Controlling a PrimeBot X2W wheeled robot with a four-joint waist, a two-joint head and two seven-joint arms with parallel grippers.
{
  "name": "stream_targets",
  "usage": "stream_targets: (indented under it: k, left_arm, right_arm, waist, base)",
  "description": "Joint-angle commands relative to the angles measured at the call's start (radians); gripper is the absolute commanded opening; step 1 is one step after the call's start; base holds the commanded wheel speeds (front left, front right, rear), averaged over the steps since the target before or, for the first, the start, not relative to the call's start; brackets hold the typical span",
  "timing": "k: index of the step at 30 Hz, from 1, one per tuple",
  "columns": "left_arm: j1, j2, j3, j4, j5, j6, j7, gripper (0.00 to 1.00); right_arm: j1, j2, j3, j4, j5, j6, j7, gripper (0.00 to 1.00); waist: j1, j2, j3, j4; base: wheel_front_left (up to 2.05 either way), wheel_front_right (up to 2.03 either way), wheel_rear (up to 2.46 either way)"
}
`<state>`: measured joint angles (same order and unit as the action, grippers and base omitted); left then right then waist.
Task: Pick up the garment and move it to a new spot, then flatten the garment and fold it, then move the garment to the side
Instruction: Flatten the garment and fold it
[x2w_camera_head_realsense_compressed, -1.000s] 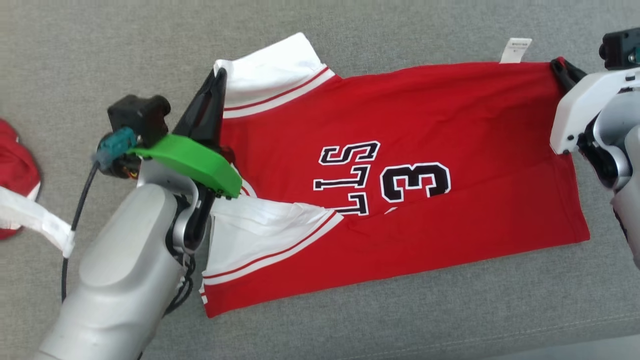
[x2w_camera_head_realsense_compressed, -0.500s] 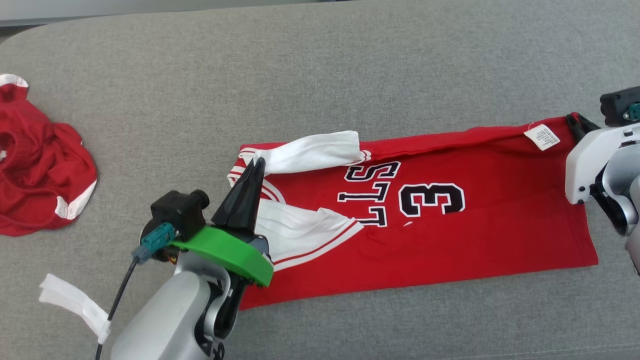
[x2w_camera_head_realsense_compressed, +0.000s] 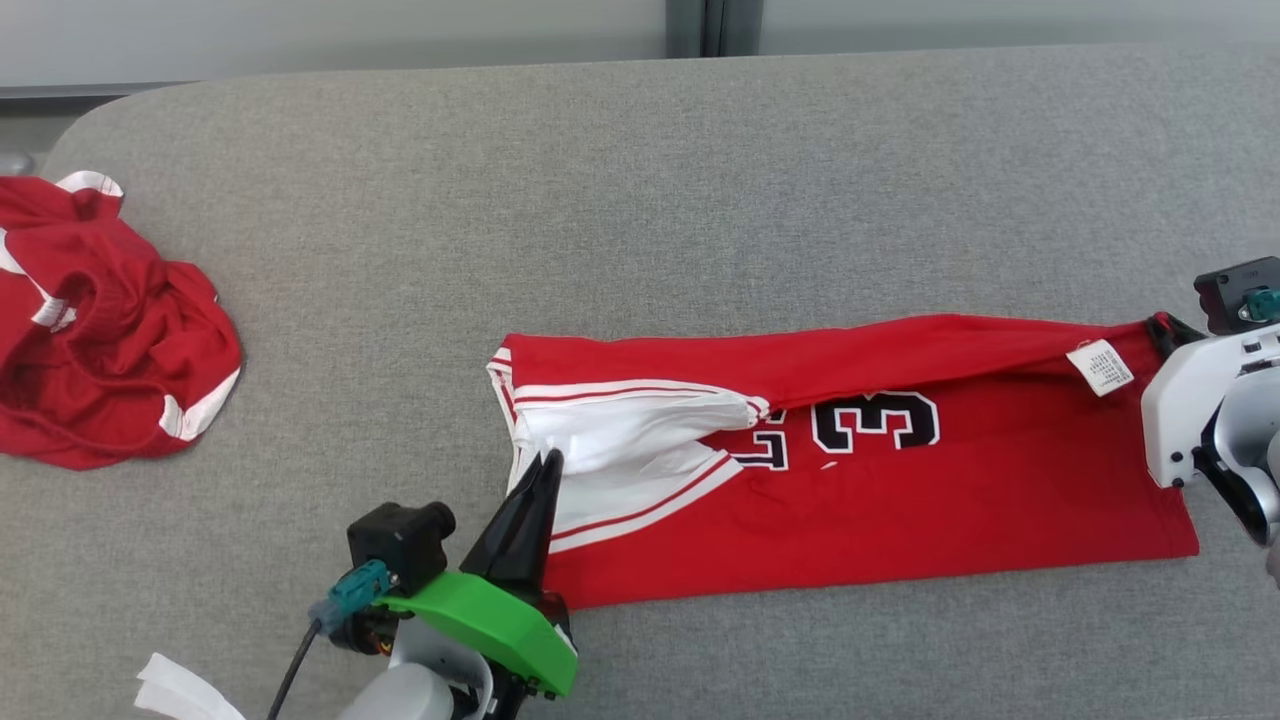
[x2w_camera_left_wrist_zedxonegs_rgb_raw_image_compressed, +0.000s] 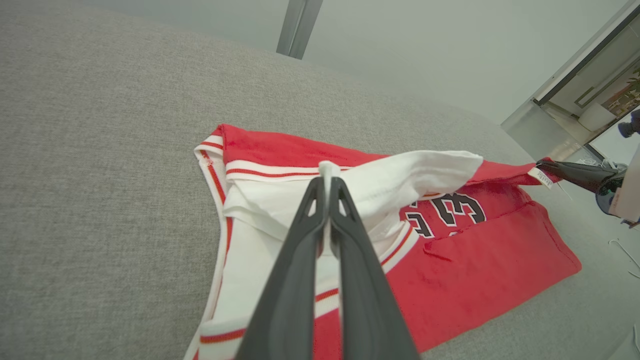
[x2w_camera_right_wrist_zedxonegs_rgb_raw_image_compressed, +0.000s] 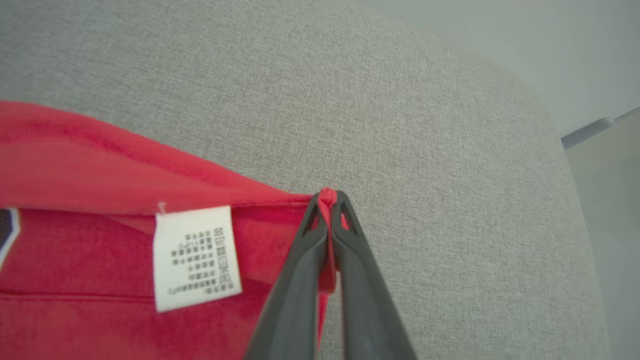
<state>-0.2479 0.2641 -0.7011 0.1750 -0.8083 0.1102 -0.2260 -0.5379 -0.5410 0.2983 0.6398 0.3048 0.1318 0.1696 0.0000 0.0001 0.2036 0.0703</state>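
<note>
**Item: garment** (x2w_camera_head_realsense_compressed: 900, 500). We record a red jersey with white sleeves edged in red stripes and black lettering outlined in white. It lies on the counter (x2w_camera_head_realsense_compressed: 640, 200), right of centre in the head view, with its long side running left to right. Its far long edge is folded over towards us and covers the upper part of the lettering. The figure 3 (x2w_camera_head_realsense_compressed: 875, 420) remains legible. A white care label (x2w_camera_head_realsense_compressed: 1100, 367) lies face up on the folded edge near the right end.

**Left tool** (x2w_camera_head_realsense_compressed: 550, 462). We find its fingers pressed together on a fold of the white sleeve at the garment's left end. In the left wrist view the left tool (x2w_camera_left_wrist_zedxonegs_rgb_raw_image_compressed: 325, 182) shows white cloth pinched between its tips and raised slightly above the layers beneath. The garment extends away from this tool to the right.

**Right tool** (x2w_camera_head_realsense_compressed: 1162, 324). We find it closed on the garment's far right corner. In the right wrist view the right tool (x2w_camera_right_wrist_zedxonegs_rgb_raw_image_compressed: 327, 196) has red cloth caught between its tips, with the care label (x2w_camera_right_wrist_zedxonegs_rgb_raw_image_compressed: 195, 257) just beside them on the left. The garment spans the gap between the two tools.

**Surroundings.** The counter is covered in grey cloth. A second red garment (x2w_camera_head_realsense_compressed: 100, 330) with white trim lies crumpled at the far left, well apart from the first. A white strip (x2w_camera_head_realsense_compressed: 185, 695) shows at the lower left edge.
</note>
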Motion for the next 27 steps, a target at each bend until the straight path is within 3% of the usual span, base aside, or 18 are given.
stream_targets:
  k: [1, 2, 3, 4, 9, 15, 27]
  left_arm:
    - [0.013, 0.000, -0.002, 0.009, -0.003, 0.004, 0.003, 0.00]
    - [0.012, -0.002, -0.003, 0.015, -0.001, 0.005, 0.002, 0.00]
    - [0.011, 0.000, -0.011, 0.024, 0.003, 0.005, 0.012, 0.27]
    - [0.010, -0.001, -0.017, 0.031, 0.004, 0.003, 0.015, 0.97]
    - [0.025, 0.015, -0.021, 0.061, 0.014, 0.015, 0.016, 1.00]
    - [0.057, 0.029, 0.046, 0.049, 0.025, 0.025, -0.027, 1.00]
    - [0.135, -0.021, 0.343, -0.050, 0.250, -0.063, -0.039, 1.00]
  right_arm:
    - [0.020, -0.002, -0.010, 0.002, -0.003, -0.002, 0.016, 0.89]
    - [0.026, 0.000, -0.018, 0.004, -0.004, -0.002, 0.022, 1.00]
    - [0.030, 0.005, -0.024, 0.001, -0.006, -0.002, 0.028, 1.00]
    - [0.037, 0.010, -0.030, -0.007, -0.010, -0.002, 0.033, 1.00]
    - [0.077, 0.012, -0.066, -0.050, -0.006, -0.002, 0.041, 1.00]
    - [0.140, 0.031, -0.156, -0.146, 0.007, -0.002, 0.032, 1.00]
    - [0.290, 0.181, -0.365, -0.317, 0.020, -0.002, 0.067, 1.00]
  waist:
    - [0.0000, -0.0001, -0.001, 0.001]
    - [0.0000, -0.0001, -0.002, 0.002]
    - [0.0000, -0.0001, -0.003, 0.003]
    - [0.0000, -0.0001, -0.006, 0.002]
    - [0.0000, -0.0001, -0.028, 0.001]
    - [0.0000, -0.0001, -0.061, -0.003]
    - [0.0000, -0.0001, -0.133, -0.003]
  base:
    - [0.00, 0.00, 0.00]
    - [0.00, 0.00, 0.00]
    - [0.00, 0.00, 0.00]
    - [0.00, 0.00, 0.00]
    - [0.00, 0.00, 0.00]
    - [0.00, 0.00, 0.00]
    - [0.00, 0.00, 0.00]
